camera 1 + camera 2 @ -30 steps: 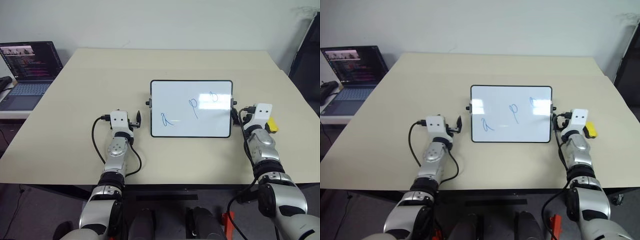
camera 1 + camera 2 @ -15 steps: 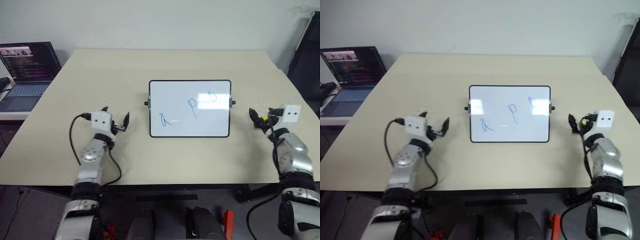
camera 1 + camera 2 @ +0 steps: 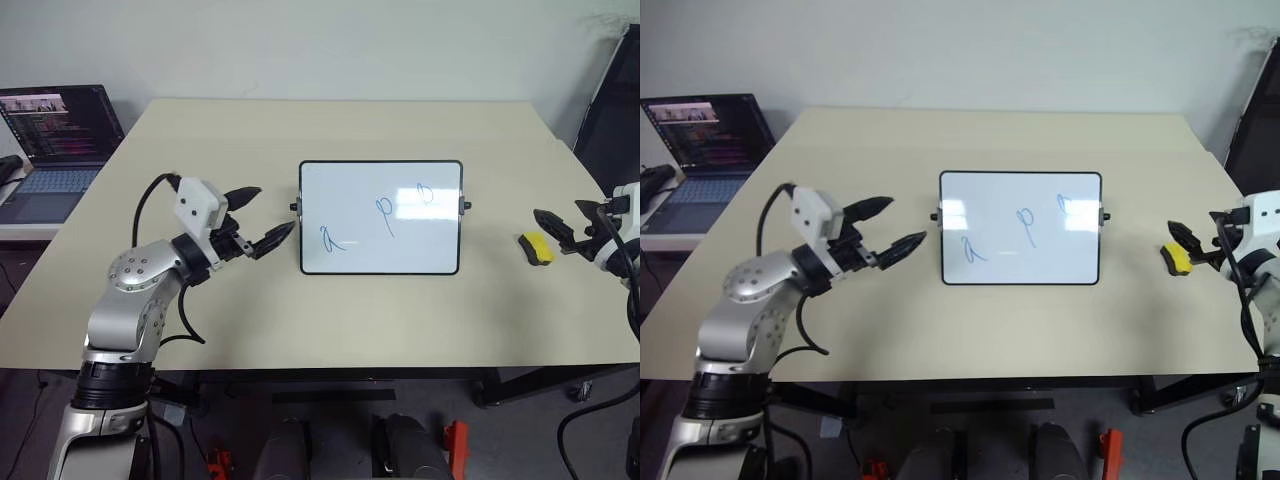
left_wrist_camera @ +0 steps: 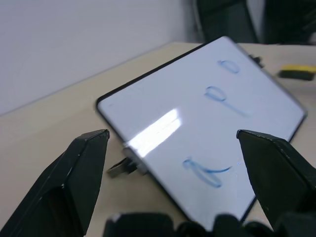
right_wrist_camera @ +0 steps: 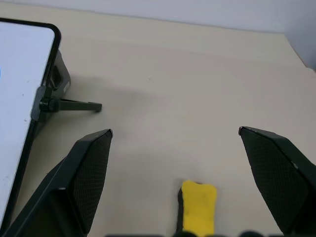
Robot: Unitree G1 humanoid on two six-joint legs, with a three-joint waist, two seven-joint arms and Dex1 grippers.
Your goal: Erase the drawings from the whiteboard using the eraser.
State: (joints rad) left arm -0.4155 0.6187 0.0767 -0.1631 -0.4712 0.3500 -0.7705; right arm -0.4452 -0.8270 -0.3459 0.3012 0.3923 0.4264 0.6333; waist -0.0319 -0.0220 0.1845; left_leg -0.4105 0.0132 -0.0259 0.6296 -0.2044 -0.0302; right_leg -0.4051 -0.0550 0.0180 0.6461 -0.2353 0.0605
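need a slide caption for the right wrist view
Open right gripper hovering over the yellow eraser on the table, whiteboard edge alongside.

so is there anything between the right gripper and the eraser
Nothing visible. The eraser lies on bare table just ahead of the open right gripper, with no object between them. The whiteboard stands off to the side, apart from the eraser.
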